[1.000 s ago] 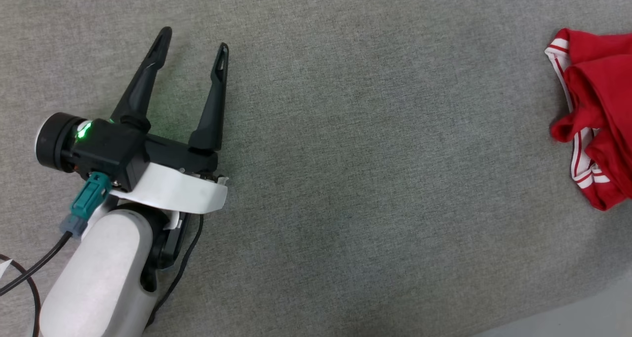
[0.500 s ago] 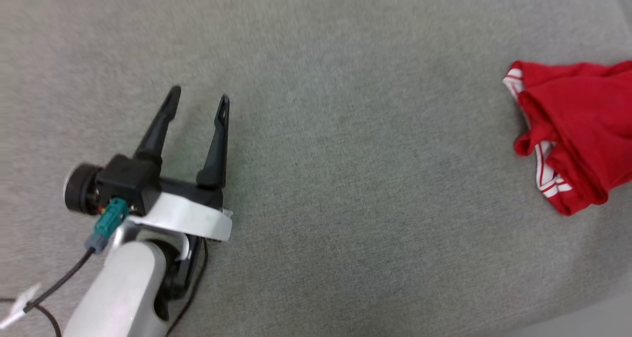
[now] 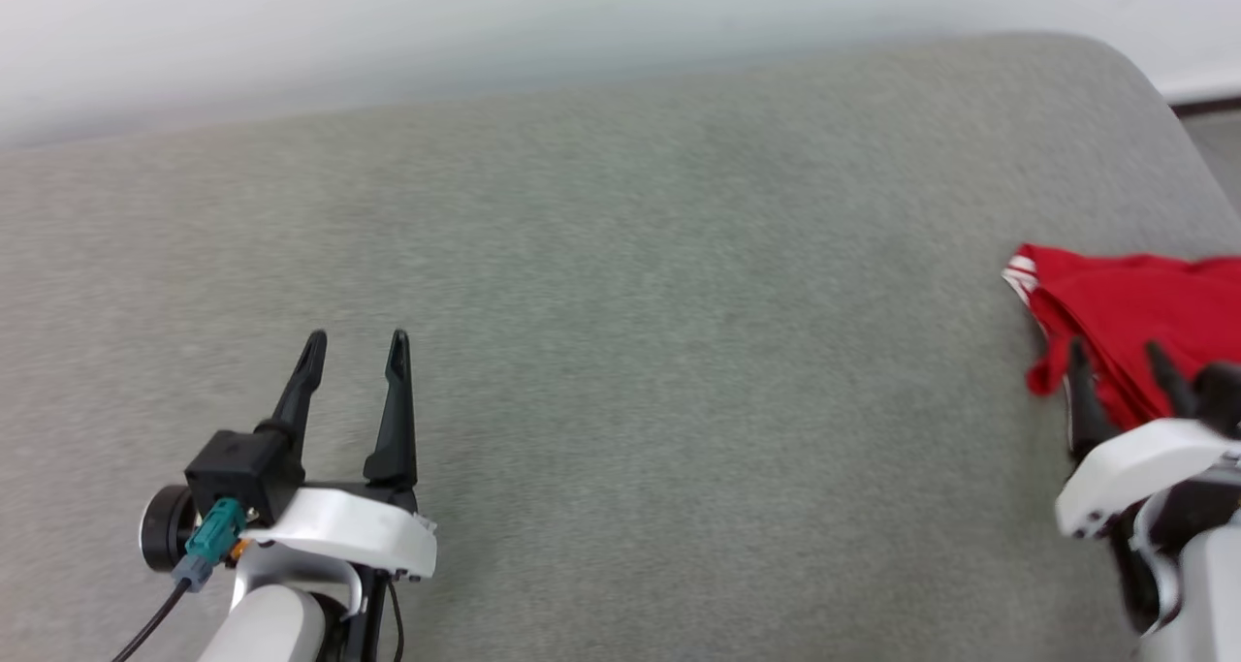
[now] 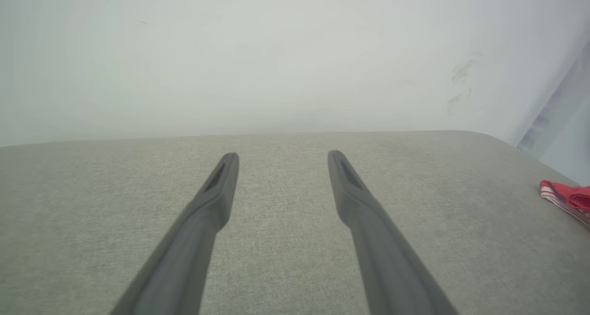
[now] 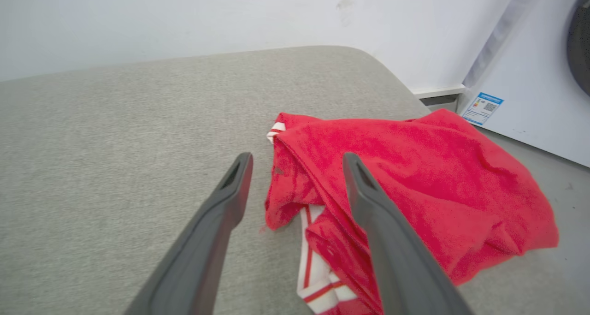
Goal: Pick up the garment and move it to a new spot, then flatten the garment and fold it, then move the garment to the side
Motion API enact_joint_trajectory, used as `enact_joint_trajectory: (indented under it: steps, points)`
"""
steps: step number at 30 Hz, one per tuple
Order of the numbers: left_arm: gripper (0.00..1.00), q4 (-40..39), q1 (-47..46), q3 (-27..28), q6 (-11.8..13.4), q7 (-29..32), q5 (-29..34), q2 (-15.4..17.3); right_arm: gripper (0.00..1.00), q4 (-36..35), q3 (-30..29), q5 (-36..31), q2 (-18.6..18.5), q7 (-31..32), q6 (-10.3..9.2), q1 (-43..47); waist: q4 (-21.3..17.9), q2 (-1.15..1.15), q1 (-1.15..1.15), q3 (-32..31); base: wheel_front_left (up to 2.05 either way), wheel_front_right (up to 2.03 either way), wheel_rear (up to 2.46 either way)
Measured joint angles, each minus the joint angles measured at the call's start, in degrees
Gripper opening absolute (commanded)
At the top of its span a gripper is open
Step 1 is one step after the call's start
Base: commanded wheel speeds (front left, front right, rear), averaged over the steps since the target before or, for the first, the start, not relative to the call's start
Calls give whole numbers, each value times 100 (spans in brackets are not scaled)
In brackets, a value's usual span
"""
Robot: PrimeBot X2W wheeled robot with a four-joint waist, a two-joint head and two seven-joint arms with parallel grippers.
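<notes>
Red and bunched, the garment (image 3: 1134, 299) lies at the right edge of the head view, on the grey fabric tabletop (image 3: 679, 284) near its rounded corner. It is neither spread flat nor squarely folded. Its long axis runs rightward out of that frame, with the striped white trim at its left end.

The right gripper (image 3: 1115, 352) is plainly the nearer one. It sits at the lower right with its fingers spread and their tips overlapping the cloth's lower left part. In the right wrist view the garment (image 5: 415, 167) lies straight ahead and to the right of the gripper (image 5: 297, 159), and a red fold with trim shows between the fingers. I cannot tell whether they touch it.

The left gripper (image 3: 357, 340), also spread and empty, is at the lower left, well apart. In its wrist view the garment (image 4: 569, 196) is a sliver at the right edge.
</notes>
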Motion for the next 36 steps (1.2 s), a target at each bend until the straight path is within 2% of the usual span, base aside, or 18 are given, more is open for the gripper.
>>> enact_joint_trajectory:
  steps: [5, 13, 25, 36]
  points:
    - [100, 151, 142, -19, -27, -38, -44, -15, 100, -775, 363, 189, 279, 111, 0, 650, 380, 0, 0, -275, 0, 0, 0]
    - [100, 459, 255, -7, -42, -109, 46, -13, 100, -1793, 879, 377, 454, 126, -1, 1352, 785, 0, 0, -709, 0, 0, 0]
    - [100, 822, 652, 30, -121, -138, 73, -81, 100, -2995, 969, 327, 499, 490, -1, 2338, 843, 0, 0, -1217, 0, 0, 0]
    - [100, 867, 675, 66, -118, -140, 174, -181, 100, -3382, 1113, 156, 501, 745, -1, 2420, 814, 0, 0, -1242, 0, 0, 0]
